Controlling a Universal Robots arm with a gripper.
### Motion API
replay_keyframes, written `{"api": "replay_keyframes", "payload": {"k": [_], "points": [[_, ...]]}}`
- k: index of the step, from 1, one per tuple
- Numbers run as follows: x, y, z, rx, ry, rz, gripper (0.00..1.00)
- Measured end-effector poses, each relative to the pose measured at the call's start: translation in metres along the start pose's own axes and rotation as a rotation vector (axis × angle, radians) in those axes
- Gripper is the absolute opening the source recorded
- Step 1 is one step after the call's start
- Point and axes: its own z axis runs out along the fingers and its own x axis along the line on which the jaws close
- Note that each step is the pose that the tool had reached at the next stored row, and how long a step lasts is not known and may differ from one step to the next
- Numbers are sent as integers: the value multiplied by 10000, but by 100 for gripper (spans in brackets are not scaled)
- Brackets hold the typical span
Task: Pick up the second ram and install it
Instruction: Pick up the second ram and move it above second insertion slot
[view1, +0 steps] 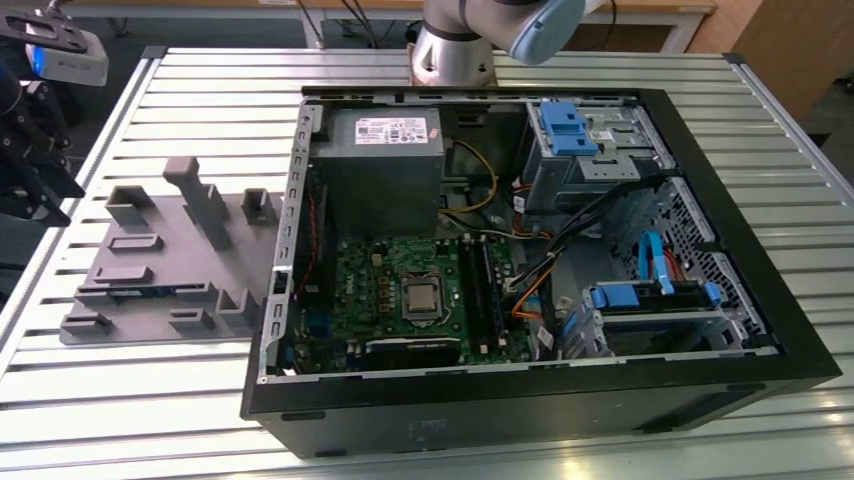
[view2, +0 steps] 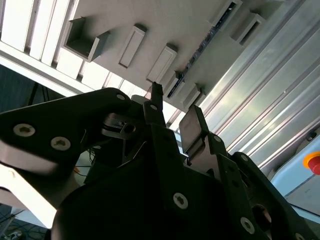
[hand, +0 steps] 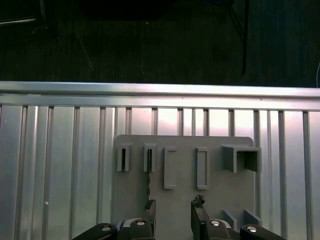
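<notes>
Gripper (hand: 173, 214) spread over grey tray (hand: 183, 150) holding second ram (view1: 140, 291), exterior view adds computer case (view1: 534, 405)

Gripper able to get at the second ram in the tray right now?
Probably yes: the gripper is open above the grey tray, and nothing covers the second ram standing on edge in its slot.
</notes>
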Motion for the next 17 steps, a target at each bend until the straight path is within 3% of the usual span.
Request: {"api": "replay_keyframes", "payload": {"k": [17], "points": [[53, 81, 87, -4, 5, -112, 41]]}}
